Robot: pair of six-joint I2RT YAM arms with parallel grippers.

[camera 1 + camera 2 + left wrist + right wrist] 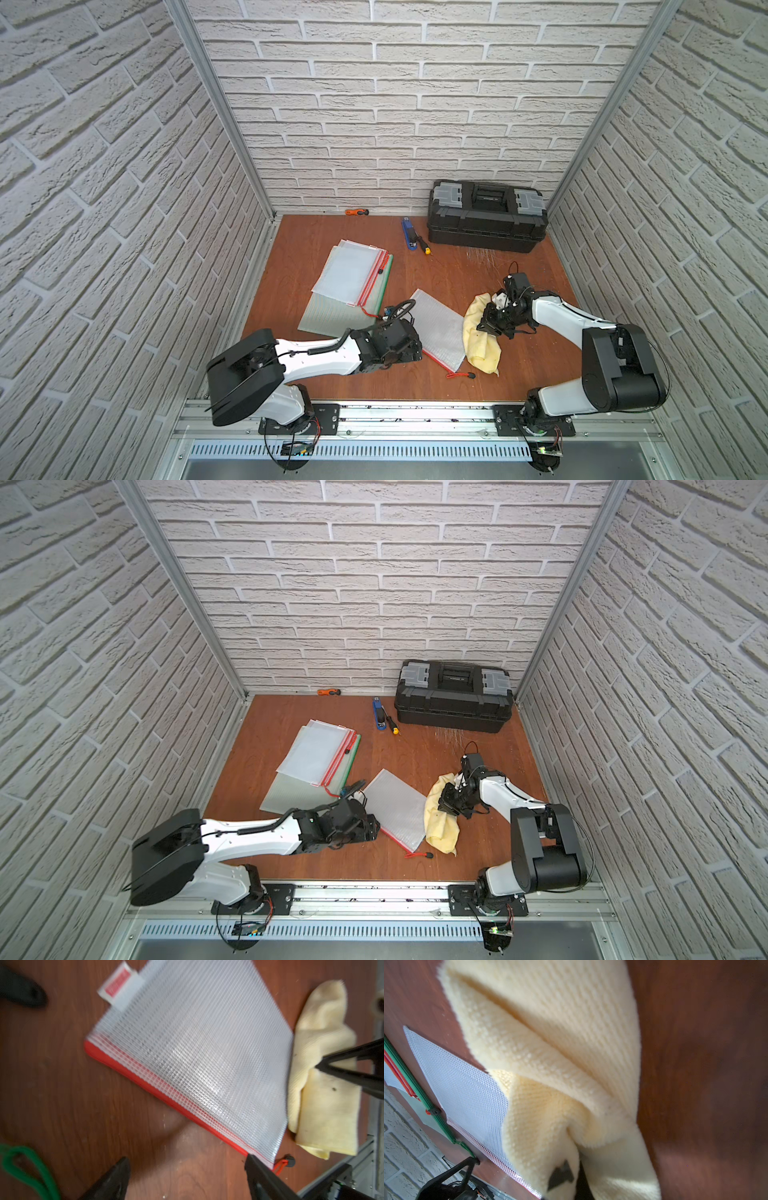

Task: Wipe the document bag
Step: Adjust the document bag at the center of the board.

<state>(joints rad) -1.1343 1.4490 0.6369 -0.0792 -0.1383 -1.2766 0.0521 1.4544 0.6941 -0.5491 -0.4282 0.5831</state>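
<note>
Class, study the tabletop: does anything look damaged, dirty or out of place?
Pale scratches mar the table in front of the toolbox, and the yellow cloth carries dark specks. Nothing else stands out.

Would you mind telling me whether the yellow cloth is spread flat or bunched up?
Bunched up: the yellow cloth is gathered into folds, pinched by the shut right end effector beside the document bag.

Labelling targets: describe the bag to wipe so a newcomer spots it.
On the brown table, find the yellow cloth at front right. The clear mesh document bag lies flat just beside it. Unlike the stacked bags farther left, it lies alone.
</note>
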